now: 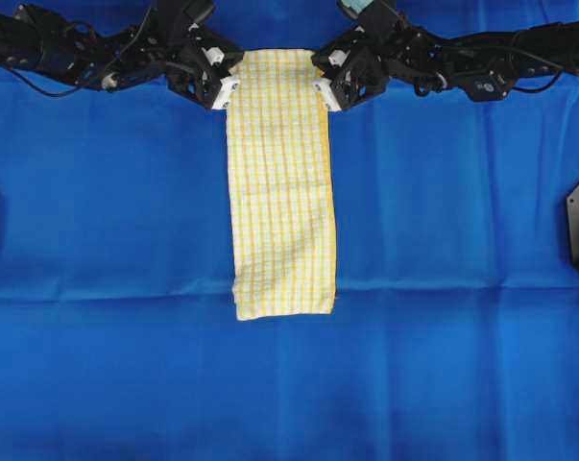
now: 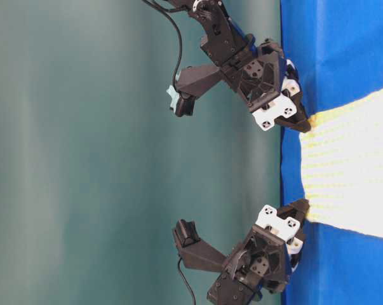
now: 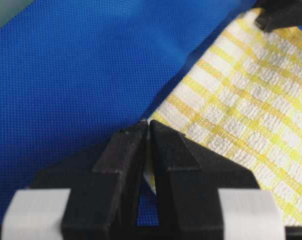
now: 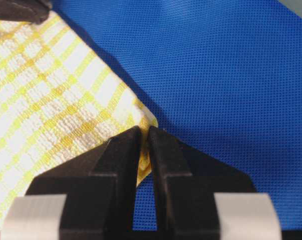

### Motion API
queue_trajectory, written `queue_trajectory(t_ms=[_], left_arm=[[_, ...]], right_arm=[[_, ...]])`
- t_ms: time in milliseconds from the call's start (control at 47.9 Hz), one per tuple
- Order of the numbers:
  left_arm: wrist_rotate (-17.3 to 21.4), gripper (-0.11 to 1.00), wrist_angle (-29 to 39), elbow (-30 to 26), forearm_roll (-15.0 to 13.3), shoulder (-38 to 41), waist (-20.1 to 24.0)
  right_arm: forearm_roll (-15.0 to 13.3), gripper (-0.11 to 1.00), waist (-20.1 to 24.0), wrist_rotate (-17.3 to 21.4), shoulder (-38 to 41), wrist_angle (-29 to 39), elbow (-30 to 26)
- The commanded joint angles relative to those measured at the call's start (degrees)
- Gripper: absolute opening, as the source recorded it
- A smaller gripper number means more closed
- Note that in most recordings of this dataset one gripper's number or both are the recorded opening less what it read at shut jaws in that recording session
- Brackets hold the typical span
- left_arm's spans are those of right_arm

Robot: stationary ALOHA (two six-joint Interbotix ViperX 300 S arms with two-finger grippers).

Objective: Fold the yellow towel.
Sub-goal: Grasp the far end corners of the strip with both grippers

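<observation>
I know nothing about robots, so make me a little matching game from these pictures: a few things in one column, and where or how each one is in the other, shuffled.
Things:
1. left gripper
2. right gripper
3. yellow towel
4. blue cloth

Descriptions:
A. covers the whole table
B. fingers shut on the towel's corner at the right of the overhead view
C. long strip lying down the middle
D. fingers shut on the towel's corner at the left of the overhead view

Pairs: 1-D, 2-B, 3-C, 4-A

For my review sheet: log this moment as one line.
left claw: shut on yellow towel corner | right claw: shut on other corner | towel: long strip on blue cloth
</observation>
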Motion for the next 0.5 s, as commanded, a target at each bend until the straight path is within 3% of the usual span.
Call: queue_trajectory(t_ms=[0, 480], left_arm=[[0.1, 0.02, -0.3, -1.0, -0.2, -0.6, 0.5], [1.3, 0.02, 2.6, -3.3, 0.4, -3.8, 3.5]], right_arm=[[0.2, 0.06, -0.2, -0.1, -0.7, -0.3, -0.4], [0.2, 0.06, -2.0, -0.4, -3.5, -1.2, -0.3]])
